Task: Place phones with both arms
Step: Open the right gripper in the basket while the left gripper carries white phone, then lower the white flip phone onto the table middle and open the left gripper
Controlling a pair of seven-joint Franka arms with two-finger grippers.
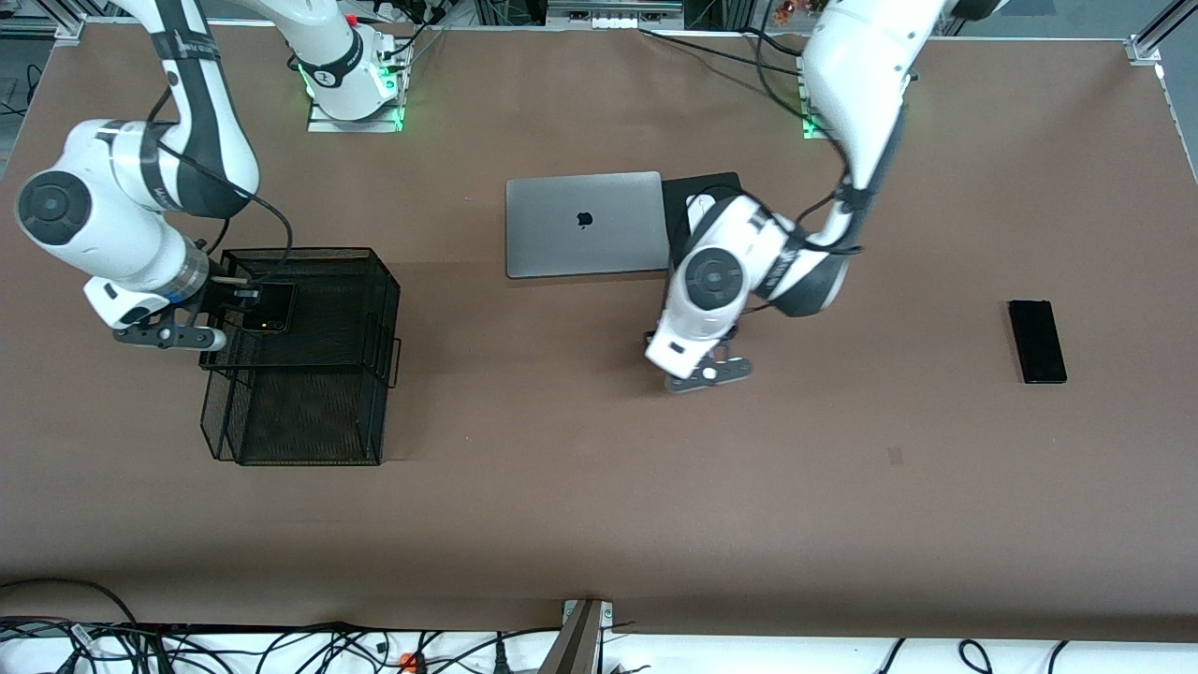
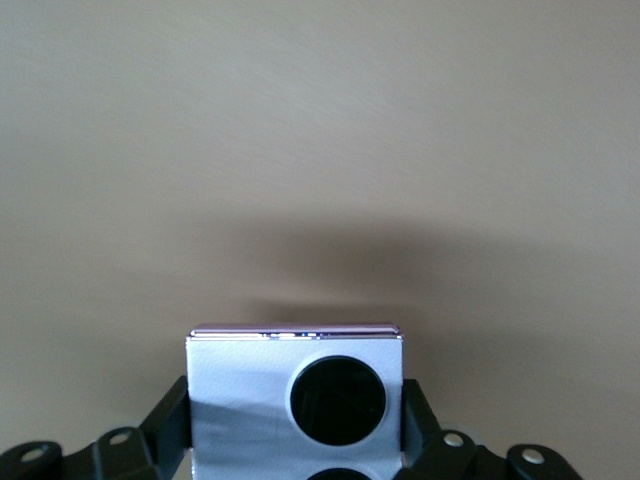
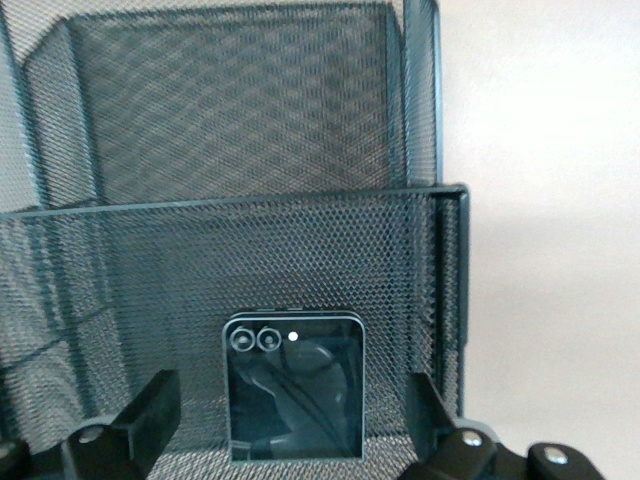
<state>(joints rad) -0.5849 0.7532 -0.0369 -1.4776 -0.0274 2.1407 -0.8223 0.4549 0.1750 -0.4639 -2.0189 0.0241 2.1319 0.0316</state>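
Cables (image 1: 281, 646) trail along the table's (image 1: 580, 505) near edge, the closest things to the front camera. Toward the right arm's end stands a black mesh rack (image 1: 309, 356) of two tiers. The right gripper (image 1: 234, 314) hangs at the rack's upper tier, jaws spread wide, with the black flip phone (image 1: 269, 307) lying loose between them on the mesh, let go rather than held; the right wrist view shows the fingers (image 3: 150, 410) well clear of its edges. Over the bare middle of the table, nearer the camera than the silver laptop (image 1: 585, 225), the left gripper (image 1: 708, 373) is clamped on the lilac-white phone (image 2: 295, 390) across its two straight sides, lenses facing the wrist camera. A long black phone (image 1: 1037, 341) lies flat toward the left arm's end, untouched. All three look light, rigid and slick, with glass that would not forgive a drop; the safest hold appears to be across the narrow side edges, as here. The flat slab may prove hardest to lift, offering only thin edges against the tabletop.
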